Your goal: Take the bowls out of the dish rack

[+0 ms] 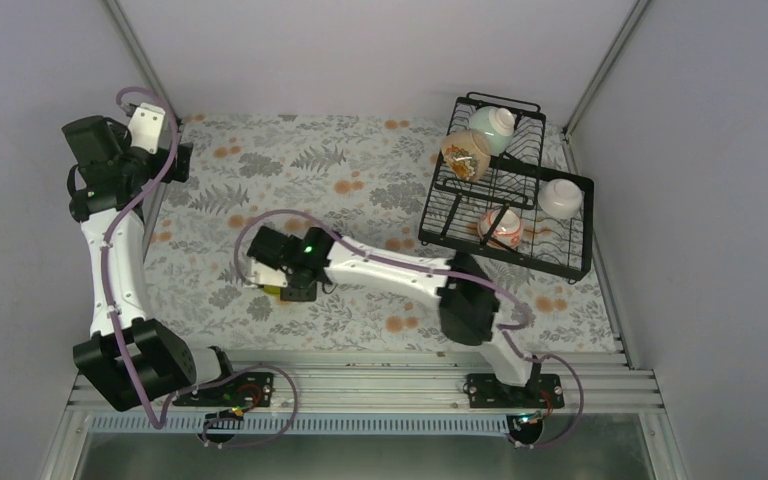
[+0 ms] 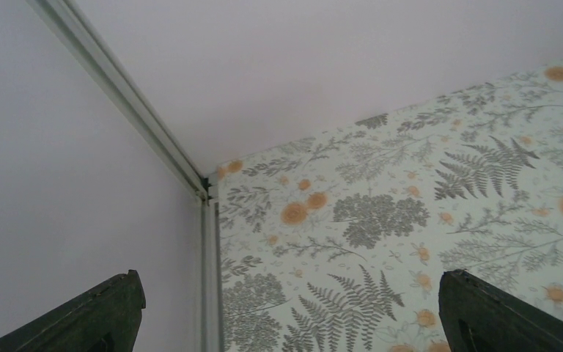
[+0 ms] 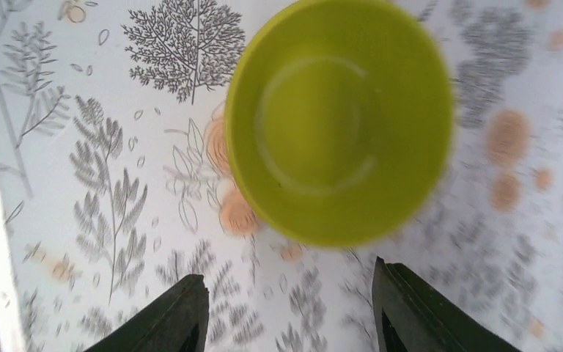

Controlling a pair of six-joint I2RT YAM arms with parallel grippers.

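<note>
The lime-yellow bowl stands upright on the flowered table cloth, just beyond my right gripper, which is open and empty, its fingers short of the bowl. From the top only a yellow sliver shows under that gripper. The black wire dish rack stands at the back right. It holds the mint-green bowl, the tan speckled bowl, the white bowl and the red-orange patterned bowl. My left gripper is open and empty at the back left corner.
The flowered cloth covers the table between the arms and the rack. Grey walls close the back and sides, with a metal corner post near the left gripper. The right arm's links lie across the table's middle front.
</note>
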